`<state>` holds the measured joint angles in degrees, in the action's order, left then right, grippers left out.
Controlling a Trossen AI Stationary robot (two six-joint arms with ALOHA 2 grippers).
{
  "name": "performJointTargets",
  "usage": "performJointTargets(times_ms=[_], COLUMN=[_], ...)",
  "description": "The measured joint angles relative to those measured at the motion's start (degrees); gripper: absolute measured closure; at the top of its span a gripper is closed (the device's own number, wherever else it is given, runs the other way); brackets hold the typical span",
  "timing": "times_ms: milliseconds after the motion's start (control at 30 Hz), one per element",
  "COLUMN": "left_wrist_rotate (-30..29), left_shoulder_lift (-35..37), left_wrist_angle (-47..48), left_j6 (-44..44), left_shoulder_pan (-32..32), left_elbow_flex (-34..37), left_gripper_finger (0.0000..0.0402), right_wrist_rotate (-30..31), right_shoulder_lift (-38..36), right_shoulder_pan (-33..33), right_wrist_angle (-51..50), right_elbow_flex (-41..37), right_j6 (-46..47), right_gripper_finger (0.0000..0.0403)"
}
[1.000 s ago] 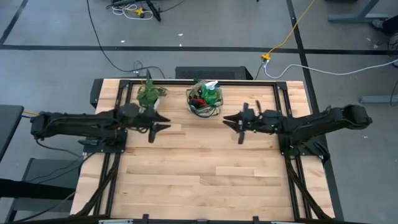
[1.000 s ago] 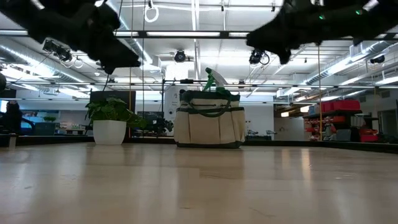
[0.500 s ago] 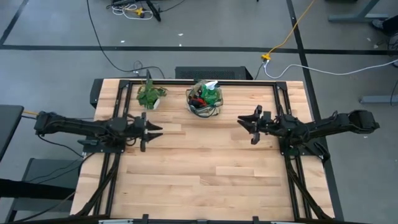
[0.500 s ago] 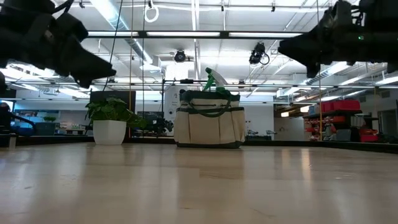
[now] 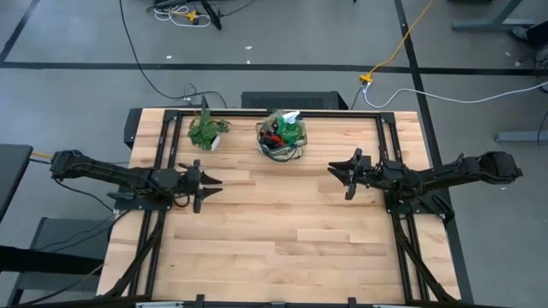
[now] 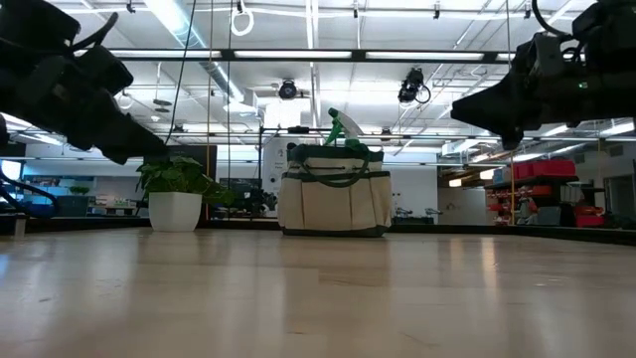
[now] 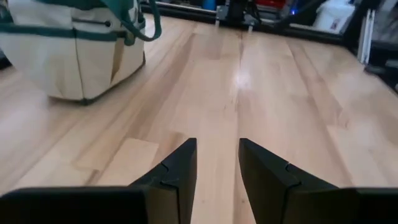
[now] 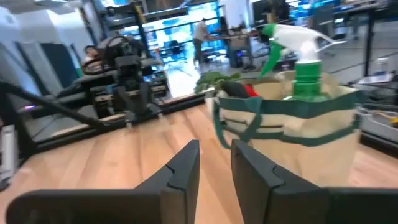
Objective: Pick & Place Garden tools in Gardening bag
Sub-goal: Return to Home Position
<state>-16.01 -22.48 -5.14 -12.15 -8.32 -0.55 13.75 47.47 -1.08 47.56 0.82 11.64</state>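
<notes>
"Where is the gardening bag [image 5: 282, 147]?"

"At the top middle of the high view, on the wooden table [image 5: 282, 231], just beside the potted plant [image 5: 205, 131]. The green spray bottle [image 5: 291, 128] pokes out of it, and a red thing [image 8: 250, 91] too."

"And the claws?"

"The left gripper [image 5: 214, 182] hangs at the middle left, the right gripper [image 5: 338, 175] at the middle right. Both are a little open, with nothing in them, well apart from the bag."

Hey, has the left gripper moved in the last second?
Yes. In the high view the left gripper has drawn back leftward, farther from the potted plant and the gardening bag, which stand where they were.
</notes>
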Motion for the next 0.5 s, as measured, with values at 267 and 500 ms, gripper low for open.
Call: performJointTargets(times_ms=[267,500], left_wrist_rotate=[-0.02,0.0], left_shoulder_lift=[0.04,0.02], left_wrist_angle=[-0.2,-0.18], left_j6=[-0.45,-0.25], left_shoulder_pan=[-0.08,-0.06], left_elbow_flex=[0.04,0.06], left_gripper_finger=[0.0278,0.0278], right_wrist_rotate=[1.86,1.83], right_shoulder_lift=[0.01,0.01], right_shoulder_pan=[0.0,0.0], right_wrist_angle=[-0.12,-0.12], right_elbow_flex=[0.02,0.02], right_j6=[-0.77,-0.9], right_gripper_finger=[0.0312,0.0312])
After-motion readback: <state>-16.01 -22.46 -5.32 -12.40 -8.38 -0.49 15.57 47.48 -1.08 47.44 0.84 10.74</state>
